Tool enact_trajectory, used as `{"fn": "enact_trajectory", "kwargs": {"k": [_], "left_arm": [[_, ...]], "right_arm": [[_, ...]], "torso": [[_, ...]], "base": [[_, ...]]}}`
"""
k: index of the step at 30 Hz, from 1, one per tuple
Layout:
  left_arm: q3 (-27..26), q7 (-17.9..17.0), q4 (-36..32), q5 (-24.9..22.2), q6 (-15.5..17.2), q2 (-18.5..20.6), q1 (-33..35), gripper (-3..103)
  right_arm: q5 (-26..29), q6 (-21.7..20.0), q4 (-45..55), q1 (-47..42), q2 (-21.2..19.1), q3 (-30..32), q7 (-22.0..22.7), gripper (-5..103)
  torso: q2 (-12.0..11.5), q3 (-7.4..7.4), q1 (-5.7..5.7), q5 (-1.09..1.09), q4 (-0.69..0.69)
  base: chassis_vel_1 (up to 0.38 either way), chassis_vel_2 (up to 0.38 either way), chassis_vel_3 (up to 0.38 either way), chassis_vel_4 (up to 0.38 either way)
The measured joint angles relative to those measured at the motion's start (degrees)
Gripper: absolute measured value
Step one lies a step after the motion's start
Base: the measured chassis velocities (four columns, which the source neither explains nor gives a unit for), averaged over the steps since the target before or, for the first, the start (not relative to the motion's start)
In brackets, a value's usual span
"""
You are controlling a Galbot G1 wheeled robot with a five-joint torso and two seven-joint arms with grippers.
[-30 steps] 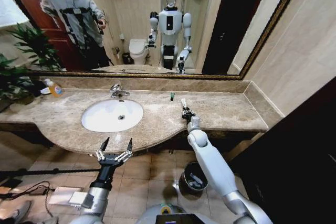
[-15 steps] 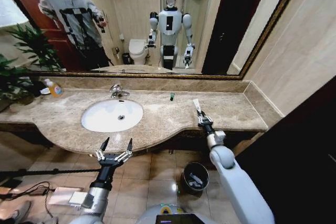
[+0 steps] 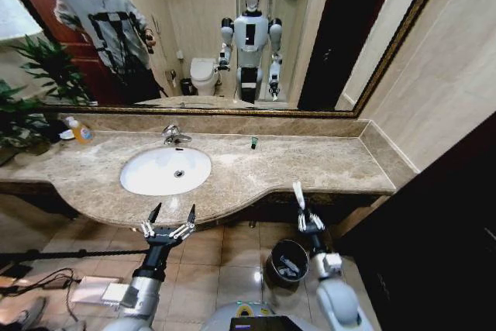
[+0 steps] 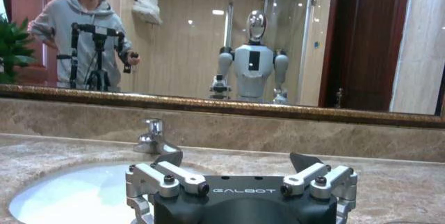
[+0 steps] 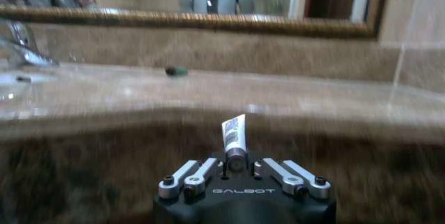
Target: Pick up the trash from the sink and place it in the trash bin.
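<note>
Head view: our right gripper [image 3: 304,221] off counter edge, clamped on white tube with blue print [image 3: 297,193], small round black bin [image 3: 287,260] just below it. Right wrist view adds tube cap pinched between fingers, tiny green-capped piece [image 5: 176,71] beyond on beige marble counter [image 5: 313,99]. Our left gripper [image 3: 168,221] spread apart, white oval basin [image 3: 165,170] just ahead.

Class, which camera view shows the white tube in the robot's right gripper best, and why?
The right wrist view: the white tube stands close up between the right gripper fingers, blue print visible. The head view shows the tube small, above the trash bin. The left wrist view offers nothing of it.
</note>
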Motion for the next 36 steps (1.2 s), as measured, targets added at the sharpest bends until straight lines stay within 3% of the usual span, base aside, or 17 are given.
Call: {"fn": "enact_trajectory", "kwargs": {"k": [9,11,13,16,22,36], "left_arm": [[0.00,0.00,0.00,0.00,0.00,0.00,0.00,100],[0.00,-0.01,0.00,0.00,0.00,0.00,0.00,100],[0.00,0.00,0.00,0.00,0.00,0.00,0.00,100],[0.00,0.00,0.00,0.00,0.00,0.00,0.00,100],[0.00,0.00,0.00,0.00,0.00,0.00,0.00,100],[0.00,0.00,0.00,0.00,0.00,0.00,0.00,100]], "right_arm": [[0.49,1.40,-8.81,-1.17,-0.05,-1.36,-1.01,18],[1.40,0.17,-20.20,4.60,0.90,-2.14,-4.49,18],[1.78,-0.12,-23.51,6.25,0.95,-2.51,-5.10,18],[2.67,-0.70,-36.53,12.83,1.00,-3.07,-6.85,18],[5.95,-3.00,-47.38,18.52,1.33,-3.34,-8.68,18],[5.52,-1.85,-68.40,31.45,2.24,-2.68,-8.84,18]], "torso": [[0.00,0.00,0.00,0.00,-0.01],[-0.01,0.01,0.00,0.01,0.00],[-0.01,0.01,0.00,0.01,0.00],[-0.01,0.01,0.01,0.02,0.01],[-0.01,0.01,0.01,0.00,0.00],[-0.01,0.01,0.01,0.01,0.00]], "base": [[0.000,0.000,0.000,0.000],[0.000,0.000,0.000,0.000],[0.000,0.000,0.000,0.000],[0.000,0.000,0.000,0.000],[0.000,0.000,0.000,0.000],[0.000,0.000,0.000,0.000]]}}
